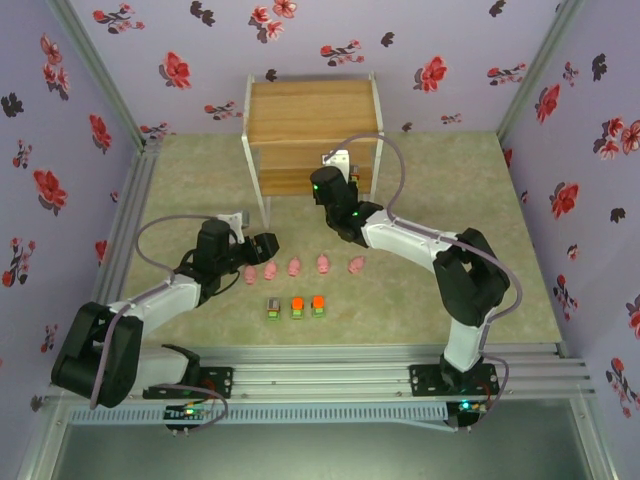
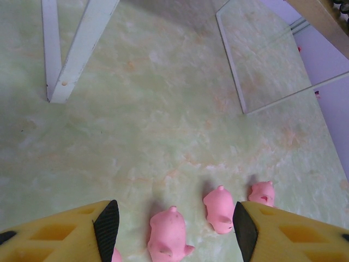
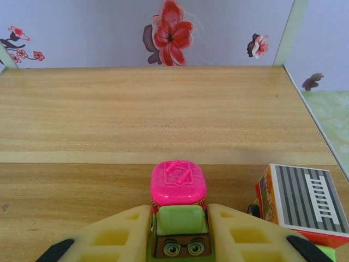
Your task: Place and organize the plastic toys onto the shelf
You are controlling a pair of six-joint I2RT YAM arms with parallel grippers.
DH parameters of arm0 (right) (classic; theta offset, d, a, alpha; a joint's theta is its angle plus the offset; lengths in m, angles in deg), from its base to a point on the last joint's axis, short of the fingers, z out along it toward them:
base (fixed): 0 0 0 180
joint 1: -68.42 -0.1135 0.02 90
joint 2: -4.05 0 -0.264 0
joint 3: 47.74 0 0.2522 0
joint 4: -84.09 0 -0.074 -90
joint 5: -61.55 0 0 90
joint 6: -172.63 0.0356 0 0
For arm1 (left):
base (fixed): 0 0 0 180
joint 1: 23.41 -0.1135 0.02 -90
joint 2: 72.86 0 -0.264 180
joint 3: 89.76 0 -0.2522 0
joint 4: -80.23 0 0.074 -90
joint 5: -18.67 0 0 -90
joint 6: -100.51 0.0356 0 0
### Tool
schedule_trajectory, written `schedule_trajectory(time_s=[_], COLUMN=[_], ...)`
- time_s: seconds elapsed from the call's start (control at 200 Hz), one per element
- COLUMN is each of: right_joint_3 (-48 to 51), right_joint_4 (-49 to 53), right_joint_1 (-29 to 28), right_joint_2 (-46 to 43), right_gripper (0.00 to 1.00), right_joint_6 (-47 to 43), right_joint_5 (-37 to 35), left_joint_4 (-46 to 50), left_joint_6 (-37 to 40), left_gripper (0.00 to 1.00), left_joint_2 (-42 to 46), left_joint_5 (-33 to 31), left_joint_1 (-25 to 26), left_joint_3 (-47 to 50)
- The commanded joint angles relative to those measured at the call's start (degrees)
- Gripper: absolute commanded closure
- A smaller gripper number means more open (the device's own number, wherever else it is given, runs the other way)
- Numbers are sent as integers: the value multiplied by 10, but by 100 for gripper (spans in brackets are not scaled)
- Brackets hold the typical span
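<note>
Green marbled table point(image 2: 163, 120), floral walls point(image 1: 480, 40). Right hand point(image 3: 179, 215) pinches pink-topped block point(image 3: 178, 183) at the shelf point(image 3: 136, 114) board, striped block point(image 3: 302, 199) just right. Left hand point(image 2: 173, 218) spread, pig point(image 2: 166, 240) lying beneath, midway.

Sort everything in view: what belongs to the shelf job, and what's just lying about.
Job: shelf, five pink pigs, three loose blocks, pink-topped block, striped-top block already on the shelf.
Not the job: flowered walls, green mat, aluminium rail.

5 pink pigs point(image 1: 294, 267) rowed, 3 blocks point(image 1: 297, 306) beside, pink-topped block point(image 3: 178, 183) at shelf point(image 3: 163, 109)
</note>
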Motion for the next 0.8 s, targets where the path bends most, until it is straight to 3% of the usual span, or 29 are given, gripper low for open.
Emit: schedule_trajectory(time_s=[0.0,0.795], right_joint_3=[-7,2], right_joint_4=[21,34], right_joint_1=[4,3], right_joint_2=[8,-17], right_gripper=[97,82], right_joint_6=[9,-4], right_joint_5=[-4,-14], left_joint_4=[-6,-7], left_joint_6=[-4,-6], left_gripper=[38,39], left_joint_2=[6,7], left_joint_5=[8,12], left_joint_1=[-6,-8], left_joint_3=[5,6])
